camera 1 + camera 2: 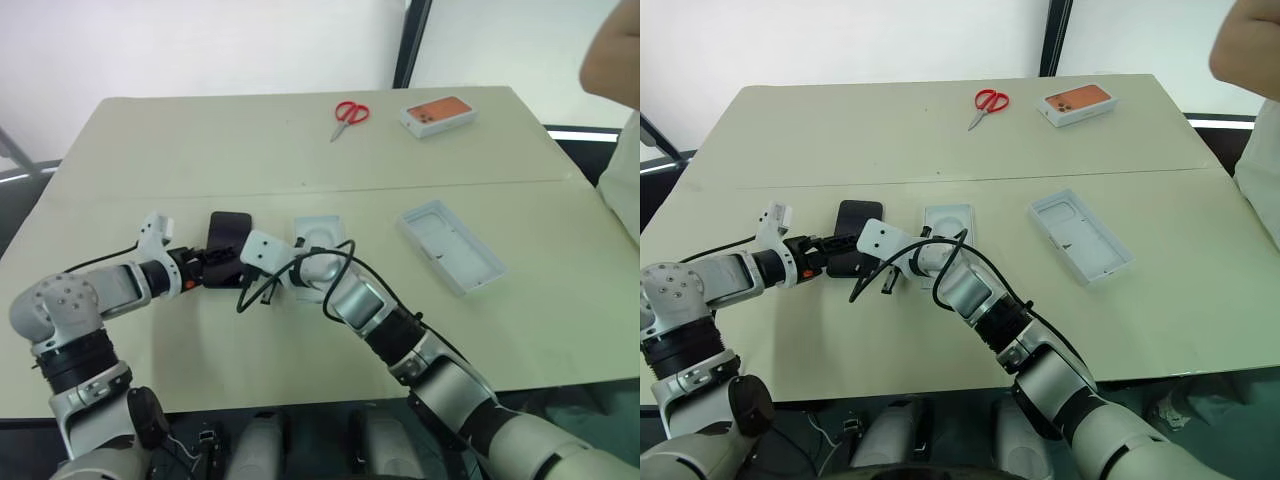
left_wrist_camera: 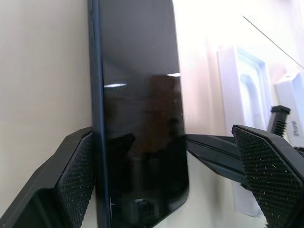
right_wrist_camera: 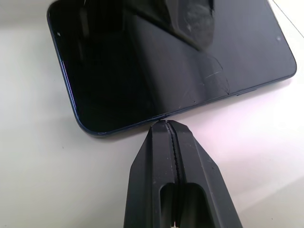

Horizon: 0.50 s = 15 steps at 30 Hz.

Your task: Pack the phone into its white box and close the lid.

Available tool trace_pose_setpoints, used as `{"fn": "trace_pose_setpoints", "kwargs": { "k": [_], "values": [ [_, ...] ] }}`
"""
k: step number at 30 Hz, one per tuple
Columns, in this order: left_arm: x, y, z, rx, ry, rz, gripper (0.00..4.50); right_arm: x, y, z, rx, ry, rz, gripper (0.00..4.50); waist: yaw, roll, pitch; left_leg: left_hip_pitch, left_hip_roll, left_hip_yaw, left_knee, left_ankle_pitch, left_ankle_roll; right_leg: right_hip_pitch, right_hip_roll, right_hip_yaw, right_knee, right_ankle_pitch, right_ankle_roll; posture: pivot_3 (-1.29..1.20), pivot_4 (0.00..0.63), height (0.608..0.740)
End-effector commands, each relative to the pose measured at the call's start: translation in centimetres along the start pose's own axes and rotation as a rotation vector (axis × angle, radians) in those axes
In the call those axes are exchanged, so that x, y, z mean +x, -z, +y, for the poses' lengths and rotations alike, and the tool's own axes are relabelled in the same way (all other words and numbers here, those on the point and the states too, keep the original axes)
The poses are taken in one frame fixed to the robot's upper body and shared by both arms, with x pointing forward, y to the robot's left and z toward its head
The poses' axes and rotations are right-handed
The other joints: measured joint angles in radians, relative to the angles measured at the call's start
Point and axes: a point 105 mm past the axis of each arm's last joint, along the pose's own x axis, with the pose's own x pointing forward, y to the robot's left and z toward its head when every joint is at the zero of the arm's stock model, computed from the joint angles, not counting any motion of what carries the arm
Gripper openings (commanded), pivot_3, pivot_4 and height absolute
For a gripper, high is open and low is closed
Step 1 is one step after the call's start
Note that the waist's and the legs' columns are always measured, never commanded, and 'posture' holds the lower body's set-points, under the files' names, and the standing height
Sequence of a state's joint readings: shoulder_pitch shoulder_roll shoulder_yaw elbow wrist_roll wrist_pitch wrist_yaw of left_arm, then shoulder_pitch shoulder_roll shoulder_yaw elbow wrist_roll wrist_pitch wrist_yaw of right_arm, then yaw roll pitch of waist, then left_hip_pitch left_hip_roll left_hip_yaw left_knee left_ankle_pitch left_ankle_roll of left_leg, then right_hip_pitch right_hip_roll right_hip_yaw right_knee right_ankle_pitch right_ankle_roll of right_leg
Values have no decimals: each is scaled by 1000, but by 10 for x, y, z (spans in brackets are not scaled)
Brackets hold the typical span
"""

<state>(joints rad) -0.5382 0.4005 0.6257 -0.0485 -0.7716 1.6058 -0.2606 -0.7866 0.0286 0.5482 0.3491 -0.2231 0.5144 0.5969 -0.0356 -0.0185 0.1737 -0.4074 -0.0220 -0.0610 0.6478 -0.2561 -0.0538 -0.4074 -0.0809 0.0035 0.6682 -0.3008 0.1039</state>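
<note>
The phone (image 1: 228, 232) is glossy and black and sits left of the table's middle, its dark screen (image 2: 137, 118) facing up. My left gripper (image 1: 220, 268) is open around the phone's near end. One pad (image 2: 78, 166) rests against the phone's edge and the other pad (image 2: 266, 166) stands well clear. My right gripper (image 3: 166, 124) is shut with nothing in it, and its tips touch the phone's long side (image 3: 166, 61). The white box's lid lies open side up to the right, apart from both arms.
The white box's base (image 1: 320, 235), with an oval recess, lies just right of the phone, under my right wrist. Red scissors (image 1: 349, 115) and an orange-topped box (image 1: 437, 115) lie at the far edge. A person's arm (image 1: 610, 60) is at the right.
</note>
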Motion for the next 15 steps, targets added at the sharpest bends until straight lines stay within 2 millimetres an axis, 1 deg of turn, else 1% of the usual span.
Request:
{"fn": "trace_pose_setpoints", "kwargs": {
  "k": [1, 13, 15],
  "values": [
    [0, -4, -14, 17, 73, -8, 4488, 1, -10, 5, -13, -12, -36, 0, -1, 0, 0, 0, 0, 0, 0, 0, 0, 0, 0, 0, 0, 0, 0, 0, 150, 740],
    [-5, -9, -8, 10, 46, -36, 4488, 0, -7, 7, -12, -18, -31, 0, -3, 0, 0, 0, 0, 0, 0, 0, 0, 0, 0, 0, 0, 0, 0, 0, 150, 740],
    [-6, -10, -8, 9, 44, -41, 3942, 0, -7, 7, -14, -18, -31, 0, -4, 0, 0, 0, 0, 0, 0, 0, 0, 0, 0, 0, 0, 0, 0, 0, 150, 740]
  ]
}}
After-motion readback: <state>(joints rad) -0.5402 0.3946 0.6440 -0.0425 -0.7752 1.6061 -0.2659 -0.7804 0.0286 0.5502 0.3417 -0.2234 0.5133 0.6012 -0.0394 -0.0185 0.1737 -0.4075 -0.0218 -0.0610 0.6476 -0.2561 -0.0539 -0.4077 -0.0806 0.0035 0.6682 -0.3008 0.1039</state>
